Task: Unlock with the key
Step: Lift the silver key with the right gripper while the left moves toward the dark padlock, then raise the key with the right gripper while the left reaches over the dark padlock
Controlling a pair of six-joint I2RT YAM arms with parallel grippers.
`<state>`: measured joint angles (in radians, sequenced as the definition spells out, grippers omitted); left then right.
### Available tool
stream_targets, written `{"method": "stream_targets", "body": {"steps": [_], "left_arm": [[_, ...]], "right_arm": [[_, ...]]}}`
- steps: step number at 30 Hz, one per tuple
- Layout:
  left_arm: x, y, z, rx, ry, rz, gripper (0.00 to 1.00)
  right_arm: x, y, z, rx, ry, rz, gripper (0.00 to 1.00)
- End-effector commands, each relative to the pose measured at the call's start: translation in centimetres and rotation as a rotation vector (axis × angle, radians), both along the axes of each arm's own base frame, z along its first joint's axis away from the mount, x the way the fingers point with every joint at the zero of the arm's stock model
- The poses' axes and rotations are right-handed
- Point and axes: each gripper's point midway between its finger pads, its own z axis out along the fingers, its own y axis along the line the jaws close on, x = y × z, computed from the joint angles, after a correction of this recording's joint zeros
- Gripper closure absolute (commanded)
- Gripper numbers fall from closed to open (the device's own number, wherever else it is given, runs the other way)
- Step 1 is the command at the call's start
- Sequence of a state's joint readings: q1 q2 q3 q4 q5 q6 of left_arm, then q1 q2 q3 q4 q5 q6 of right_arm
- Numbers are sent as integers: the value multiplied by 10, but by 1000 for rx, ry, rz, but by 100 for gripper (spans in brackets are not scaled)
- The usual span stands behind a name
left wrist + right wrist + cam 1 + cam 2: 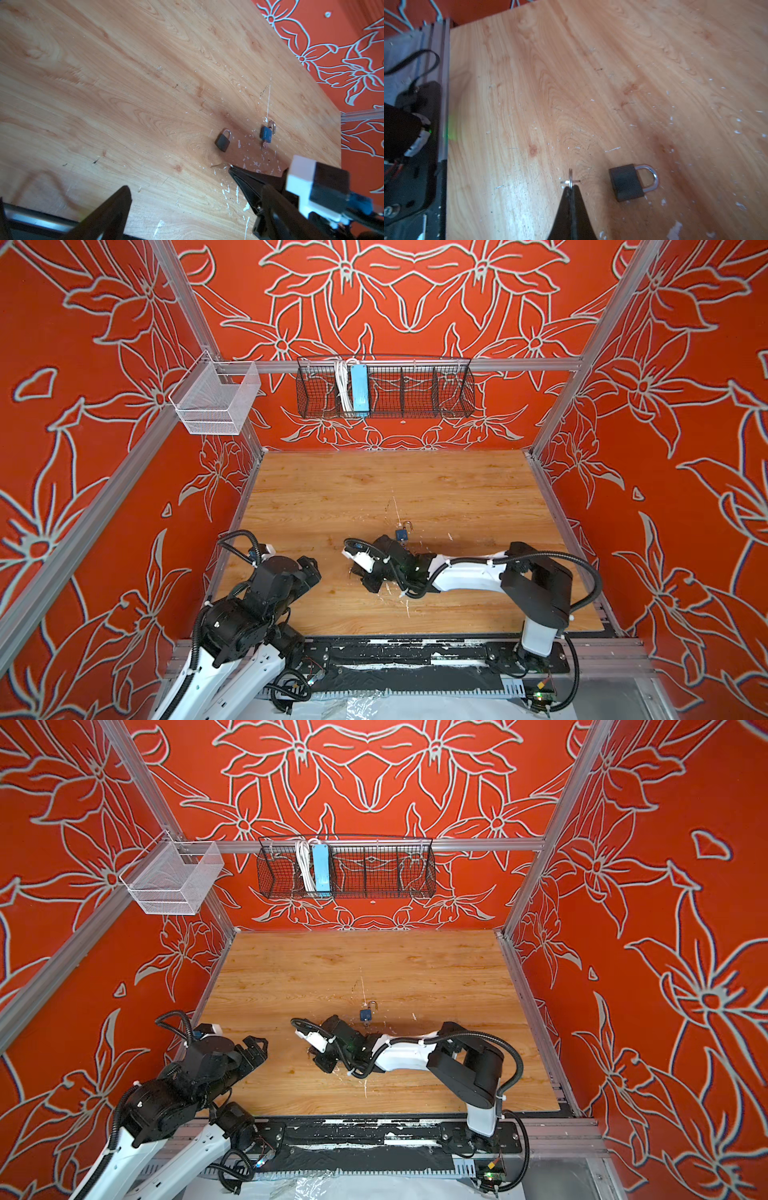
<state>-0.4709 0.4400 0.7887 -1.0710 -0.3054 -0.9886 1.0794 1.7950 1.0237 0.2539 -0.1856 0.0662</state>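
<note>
My right pincer [571,186] is pressed together on the key [570,178], pinching it by the thin ring, I think; the blade is too small to make out; the dark padlock [627,182] lies flat on the table [529,83] just beside the pincer, shackle closed; its long axis points at the pincer, base end toward the key, so the right arm is the nearer one; the left pincer [311,569] stands spread and empty, well apart; the blue padlock [266,134] shows an open shackle; I can read no brand or writing anywhere.
</note>
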Motion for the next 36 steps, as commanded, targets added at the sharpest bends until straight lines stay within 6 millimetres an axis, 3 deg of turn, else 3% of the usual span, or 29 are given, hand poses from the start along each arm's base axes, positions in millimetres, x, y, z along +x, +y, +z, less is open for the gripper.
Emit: {"method": "stream_targets", "body": {"steps": [1,9,13,17,21,28,36], "left_arm": [[8,-5,12,-12,-40,-15,3],[31,-34,31,-39,-144,-161,0],[45,-52,40,-33,-223,-262,6],[56,-66,43,-34,-238,-315,8],[66,-85,40,-154,-221,-319,10],[83,-107,43,-472,-233,-202,10],[93,-121,43,-704,-207,-115,3]], "right_arm": [[0,-11,22,76,103,-40,100],[13,-53,56,99,218,-164,100],[18,-74,72,109,267,-228,100],[19,-92,87,116,282,-263,100],[18,-107,100,123,268,-287,100],[14,-111,116,165,211,-259,100],[12,-93,137,263,186,-172,100]]}}
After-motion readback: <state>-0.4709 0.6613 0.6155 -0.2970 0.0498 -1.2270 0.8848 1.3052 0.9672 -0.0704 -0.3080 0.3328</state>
